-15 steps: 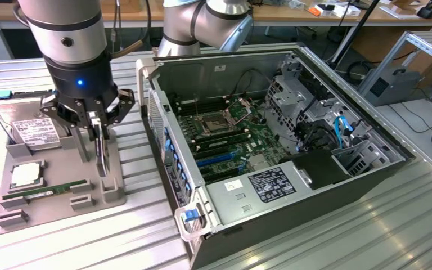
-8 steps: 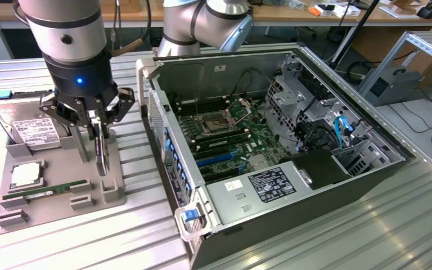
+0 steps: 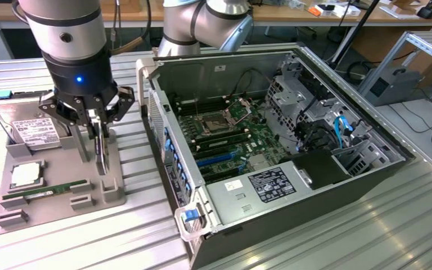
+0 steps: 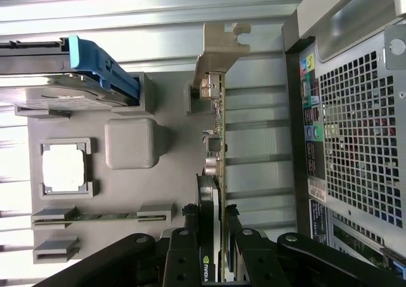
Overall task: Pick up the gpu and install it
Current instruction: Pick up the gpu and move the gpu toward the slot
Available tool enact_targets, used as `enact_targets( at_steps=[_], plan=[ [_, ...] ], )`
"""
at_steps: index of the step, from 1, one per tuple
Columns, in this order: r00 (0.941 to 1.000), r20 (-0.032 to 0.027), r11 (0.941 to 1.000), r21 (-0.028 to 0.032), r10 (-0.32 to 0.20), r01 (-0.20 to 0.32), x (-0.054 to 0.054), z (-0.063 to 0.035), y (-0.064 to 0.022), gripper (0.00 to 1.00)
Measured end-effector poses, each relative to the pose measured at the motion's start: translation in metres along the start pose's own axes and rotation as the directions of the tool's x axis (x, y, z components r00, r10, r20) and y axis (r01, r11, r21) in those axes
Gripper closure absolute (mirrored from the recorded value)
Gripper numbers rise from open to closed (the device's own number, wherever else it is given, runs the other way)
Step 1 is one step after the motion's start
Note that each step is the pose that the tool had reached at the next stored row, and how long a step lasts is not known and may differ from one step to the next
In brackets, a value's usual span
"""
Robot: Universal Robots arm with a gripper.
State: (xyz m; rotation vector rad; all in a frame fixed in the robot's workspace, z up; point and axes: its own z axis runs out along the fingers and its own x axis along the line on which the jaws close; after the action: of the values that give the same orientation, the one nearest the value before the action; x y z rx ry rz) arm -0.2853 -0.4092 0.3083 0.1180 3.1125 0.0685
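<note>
On ribbed metal bench (image 3: pixel 351 225), open computer case (image 3: pixel 201 67) lies on its side at the exterior view's right, motherboard (image 3: pixel 231 129) exposed, card slots unfilled. Robot arm (image 3: pixel 73 45) comes down at the exterior view's left, over a gray fixture tray (image 3: pixel 51 209) just beside the case. Hard drive (image 3: pixel 32 126) with white label stands tilted in the tray's far holder, blue rail on its end. The gpu (image 3: pixel 102 154) hangs on edge above the tray, on the side nearest the case, outside the case and not installed. Wrist view shows the gpu (image 4: pixel 219 128) edge-on, metal bracket at its far end pointing away from the camera, tray (image 4: pixel 177 166) behind it, case rear grille alongside. Jaws clenched on the gpu, one black finger against each face near its upper edge. The card's lower edge is clear of the tray slot. Square silver processor chip (image 3: pixel 26 174) sits in its tray pocket, apart from the card. Narrow green memory stick (image 3: pixel 47 191) lies in its clips at the tray's near end, untouched.
</note>
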Motion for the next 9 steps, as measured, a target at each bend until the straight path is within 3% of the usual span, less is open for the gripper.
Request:
enact_targets(
  at_steps=[9],
  plan=[
    [1.0000, 0.0000, 1.0000, 0.0001, 0.000, 0.000, -0.0001, -0.0026, 0.0001, 0.73]
  ],
)
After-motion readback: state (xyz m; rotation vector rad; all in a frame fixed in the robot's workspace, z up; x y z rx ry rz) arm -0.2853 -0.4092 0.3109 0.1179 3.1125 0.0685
